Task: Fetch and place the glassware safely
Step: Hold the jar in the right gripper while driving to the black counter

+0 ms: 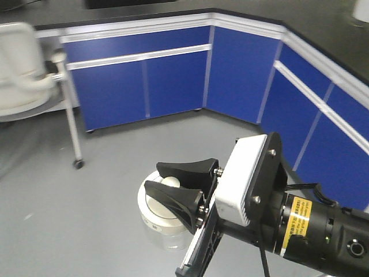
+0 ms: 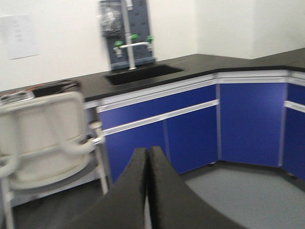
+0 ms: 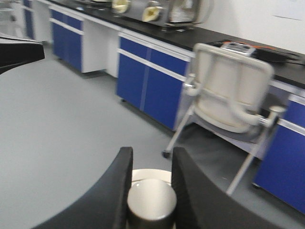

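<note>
Holding the jar (image 1: 153, 216) in my right gripper (image 1: 157, 176): fingers (image 3: 119, 191) clamped either side of the knob (image 3: 151, 200), cream lid (image 1: 149, 206) just under them. Jar is at 6 o'clock in the front view, grey floor (image 1: 86, 219) behind it; can't tell if it touches down. Left gripper (image 2: 147, 152) clenched on nothing, tips pressed together. White chair (image 1: 20, 69) at 10 o'clock, blue cabinets (image 1: 173, 81) from 12 to 3. Sink (image 2: 143, 74) at 12 in the left wrist view.

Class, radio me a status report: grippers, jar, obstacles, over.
Left gripper shut, empty. Right gripper shut on jar. Chair off left, cabinets ahead.
</note>
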Robot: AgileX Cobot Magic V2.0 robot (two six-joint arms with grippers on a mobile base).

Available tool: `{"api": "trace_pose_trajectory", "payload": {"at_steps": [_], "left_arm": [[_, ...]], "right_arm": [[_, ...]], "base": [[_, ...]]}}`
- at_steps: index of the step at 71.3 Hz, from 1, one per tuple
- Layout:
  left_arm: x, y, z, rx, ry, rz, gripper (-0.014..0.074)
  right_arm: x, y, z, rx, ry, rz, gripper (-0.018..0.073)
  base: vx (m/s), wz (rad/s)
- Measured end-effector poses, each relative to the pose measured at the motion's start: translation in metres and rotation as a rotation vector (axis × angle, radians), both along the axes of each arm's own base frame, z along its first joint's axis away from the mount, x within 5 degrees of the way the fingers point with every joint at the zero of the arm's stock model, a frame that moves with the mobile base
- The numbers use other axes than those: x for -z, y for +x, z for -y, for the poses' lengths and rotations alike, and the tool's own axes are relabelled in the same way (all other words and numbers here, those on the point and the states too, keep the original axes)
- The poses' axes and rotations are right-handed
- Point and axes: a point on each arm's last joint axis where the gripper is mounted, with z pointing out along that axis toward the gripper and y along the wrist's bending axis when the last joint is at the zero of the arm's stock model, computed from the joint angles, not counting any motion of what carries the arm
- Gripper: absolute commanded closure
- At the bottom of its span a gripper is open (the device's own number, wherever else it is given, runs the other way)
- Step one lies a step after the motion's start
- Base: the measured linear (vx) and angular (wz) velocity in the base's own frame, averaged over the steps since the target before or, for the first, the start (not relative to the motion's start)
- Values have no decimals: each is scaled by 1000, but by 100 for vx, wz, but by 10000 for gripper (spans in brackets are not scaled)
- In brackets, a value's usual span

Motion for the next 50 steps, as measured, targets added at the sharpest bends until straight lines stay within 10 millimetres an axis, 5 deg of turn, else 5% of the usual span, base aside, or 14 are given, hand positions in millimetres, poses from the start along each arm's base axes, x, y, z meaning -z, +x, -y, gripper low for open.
{"api": "trace_pose_trajectory", "payload": {"at_steps": [50], "left_arm": [[0, 0, 0, 0, 0, 0, 603]], "right_arm": [[0, 0, 0, 0, 0, 0, 559]], "base": [[25, -71]]}}
